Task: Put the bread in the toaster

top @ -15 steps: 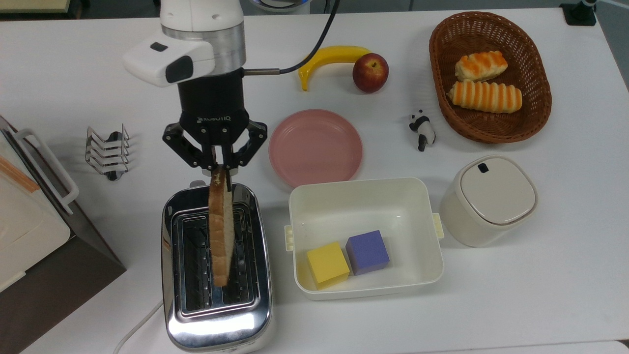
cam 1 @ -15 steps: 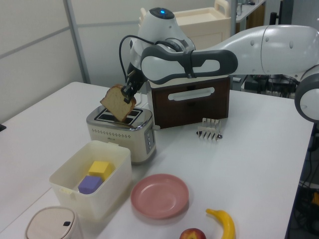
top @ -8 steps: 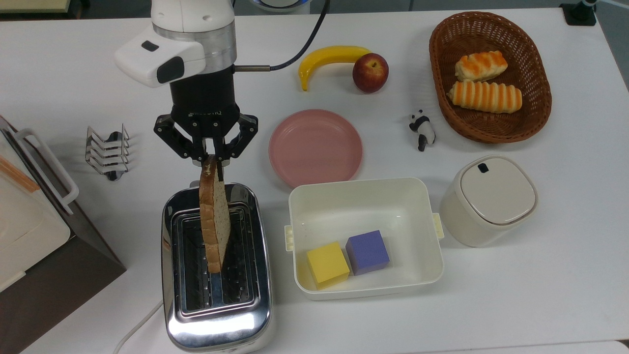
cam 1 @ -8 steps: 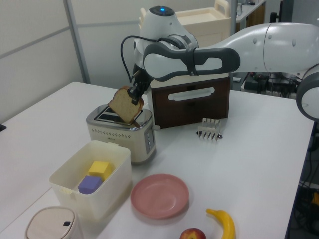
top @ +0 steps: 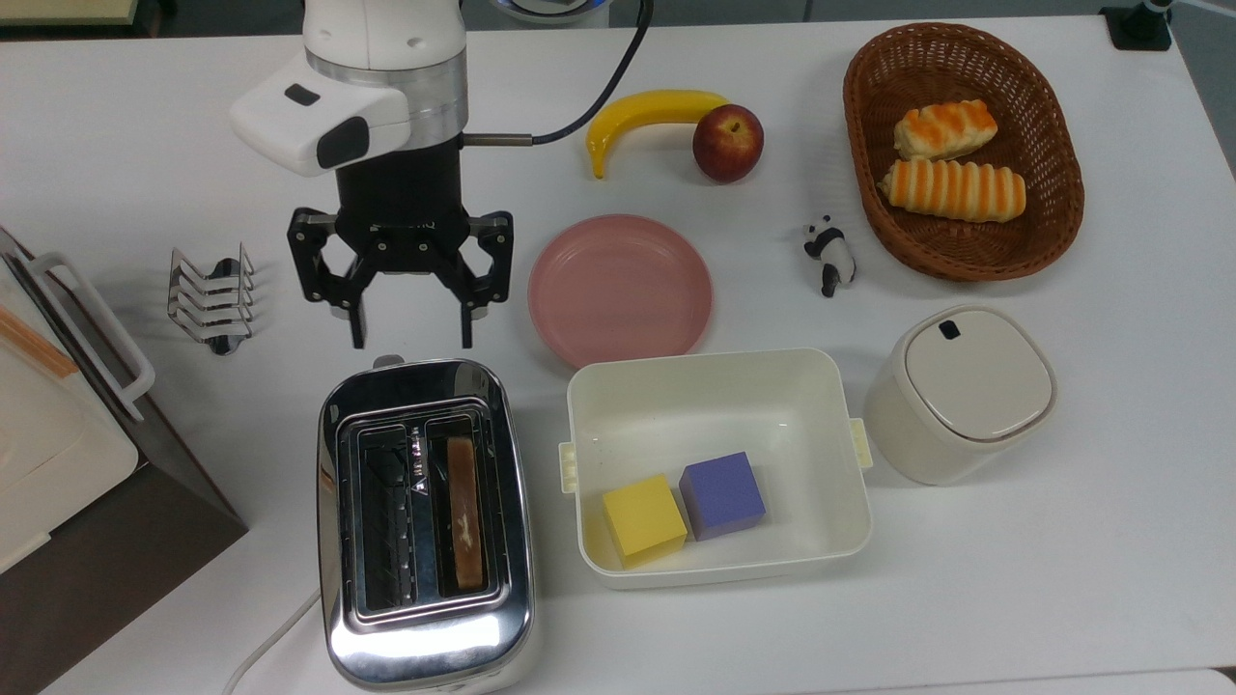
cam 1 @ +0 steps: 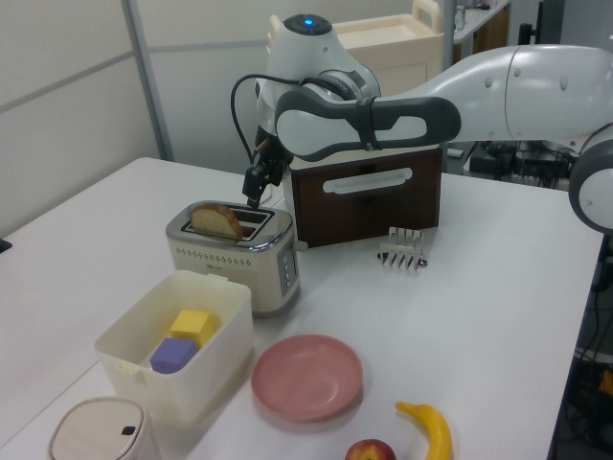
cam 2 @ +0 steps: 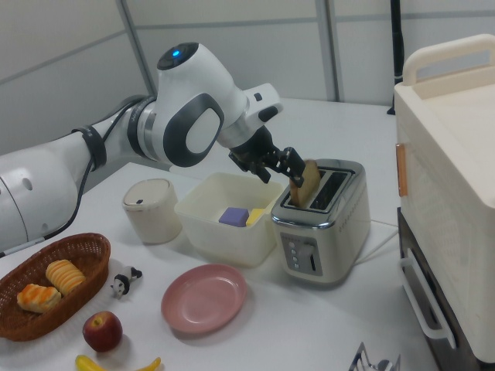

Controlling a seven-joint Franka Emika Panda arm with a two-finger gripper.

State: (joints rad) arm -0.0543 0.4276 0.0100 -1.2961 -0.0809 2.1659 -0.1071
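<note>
The bread [top: 465, 502] stands on edge in the toaster's [top: 425, 632] slot on the top view's right, the one nearer the white tub. Its rounded top sticks out above the slot in the left view [cam 1: 216, 221] and the right view [cam 2: 307, 183]. The chrome toaster [cam 1: 230, 259] sits near the table's front in the top view. My gripper [top: 411, 338] hangs open just behind the toaster's far end, holding nothing. It hovers above the toaster's back corner in the left view [cam 1: 255, 187] and beside the bread in the right view [cam 2: 282, 168].
A pink plate [top: 619, 288] lies right of the gripper in the top view. A white tub [top: 715, 355] with a yellow and a purple cube stands beside the toaster. Also around: cream canister [top: 966, 391], toast rack [top: 210, 294], basket [top: 966, 265] of rolls, banana [top: 647, 114], apple [top: 727, 142], brown box [top: 97, 521].
The gripper has opened and let go of the bread. The slice dropped from its tilted hold above the toaster into the slot. The gripper drew back slightly.
</note>
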